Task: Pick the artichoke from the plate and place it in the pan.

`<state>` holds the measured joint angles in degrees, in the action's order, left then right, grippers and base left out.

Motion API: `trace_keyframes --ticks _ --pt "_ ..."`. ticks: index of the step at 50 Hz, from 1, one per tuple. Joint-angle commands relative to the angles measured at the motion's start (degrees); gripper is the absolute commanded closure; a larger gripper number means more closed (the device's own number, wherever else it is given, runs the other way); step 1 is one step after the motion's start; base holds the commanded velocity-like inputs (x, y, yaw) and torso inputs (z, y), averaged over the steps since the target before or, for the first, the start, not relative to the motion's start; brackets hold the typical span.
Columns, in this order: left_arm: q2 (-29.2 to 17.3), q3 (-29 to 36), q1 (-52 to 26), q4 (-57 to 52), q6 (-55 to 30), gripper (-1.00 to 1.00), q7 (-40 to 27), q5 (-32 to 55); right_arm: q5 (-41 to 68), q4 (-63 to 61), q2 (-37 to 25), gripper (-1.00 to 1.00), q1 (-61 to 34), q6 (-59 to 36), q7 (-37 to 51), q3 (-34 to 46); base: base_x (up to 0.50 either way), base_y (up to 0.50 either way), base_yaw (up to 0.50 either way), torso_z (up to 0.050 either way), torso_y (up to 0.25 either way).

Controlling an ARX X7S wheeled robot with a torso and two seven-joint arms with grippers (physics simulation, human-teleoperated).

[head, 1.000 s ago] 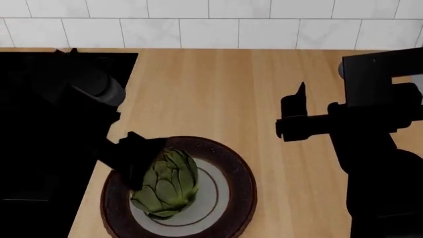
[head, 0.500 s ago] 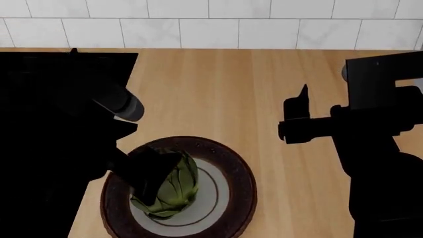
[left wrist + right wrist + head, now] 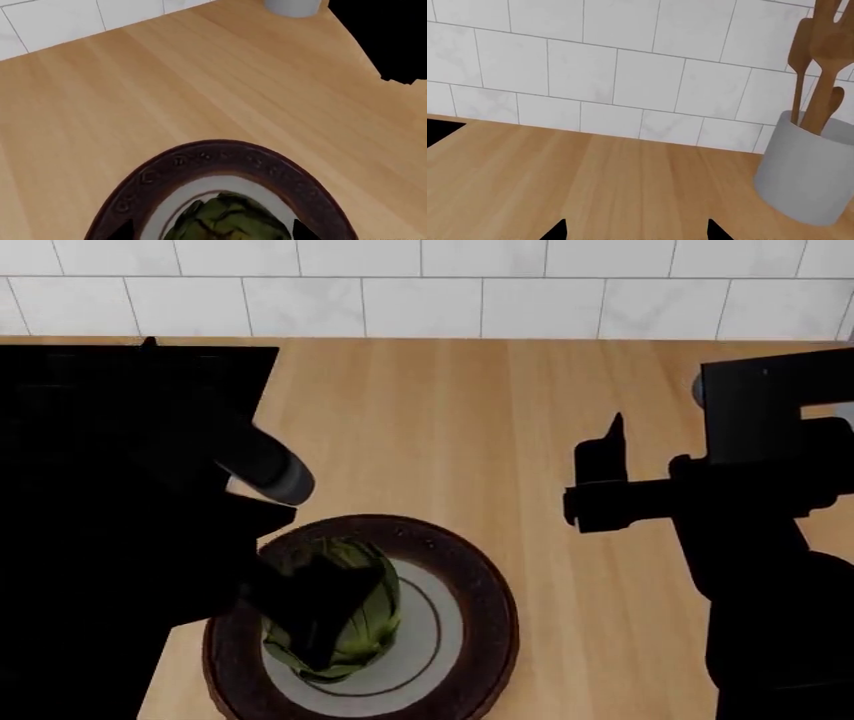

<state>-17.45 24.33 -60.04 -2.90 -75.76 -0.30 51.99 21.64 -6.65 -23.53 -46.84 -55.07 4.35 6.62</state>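
The green artichoke (image 3: 371, 612) lies on the round plate (image 3: 489, 612) with a dark brown rim and white centre, at the near middle of the wooden counter. My left gripper (image 3: 318, 618) hangs right over the artichoke and hides its left part. In the left wrist view the artichoke (image 3: 227, 222) sits between the two dark fingertips of the left gripper (image 3: 212, 231), which is open and not closed on it; the plate's rim (image 3: 220, 151) curves round it. My right gripper (image 3: 598, 475) is open and empty above bare counter, also seen in its wrist view (image 3: 635, 231). The pan cannot be made out.
A black cooktop area (image 3: 80, 440) fills the left of the counter. A grey utensil holder (image 3: 804, 175) with wooden spoons stands by the white tiled wall at the back right. The holder's base also shows in the left wrist view (image 3: 290, 5).
My left gripper has moved right and toward the near edge, from the artichoke's left side to over the artichoke. The right arm has barely moved.
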Motion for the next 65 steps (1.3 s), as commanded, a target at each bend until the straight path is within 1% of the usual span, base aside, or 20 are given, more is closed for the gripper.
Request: trace_keyframes --ticks 1,19,30,31,50,65 --pt "0.2 1.6 0.9 0.7 1.7 -1.0 0.6 -0.6 0.2 -0.1 -0.2 -1.0 0.2 0.1 0.1 -0.2 0.0 0.0 0.0 0.0 0.0" --pt "0.1 3.2 1.9 2.3 3.5 -1.0 1.1 -1.3 0.4 0.3 -0.3 -1.0 0.0 0.2 0.1 -0.1 0.0 0.0 0.0 0.0 0.0" --pt "0.0 3.2 2.0 1.4 3.5 -1.0 0.3 -0.9 0.8 -0.5 -0.5 -1.0 0.3 -0.1 0.3 -0.3 0.0 0.0 0.0 0.0 0.0" --pt "0.0 3.1 1.9 1.4 3.5 1.0 0.2 -0.8 0.8 -0.4 -0.4 -1.0 0.3 0.0 0.3 -0.3 0.0 0.0 0.0 0.0 0.0" --pt "-0.3 3.1 1.8 0.9 4.0 1.0 -0.3 -0.3 1.0 -0.4 -0.5 -1.0 0.6 0.2 0.5 -0.1 0.0 0.0 0.0 0.0 0.0" --pt "-0.4 -2.6 -1.7 -2.7 -0.7 1.0 -3.8 5.3 1.3 -0.9 -0.5 -1.0 0.4 -0.3 0.8 0.1 0.0 0.0 0.0 0.0 0.0"
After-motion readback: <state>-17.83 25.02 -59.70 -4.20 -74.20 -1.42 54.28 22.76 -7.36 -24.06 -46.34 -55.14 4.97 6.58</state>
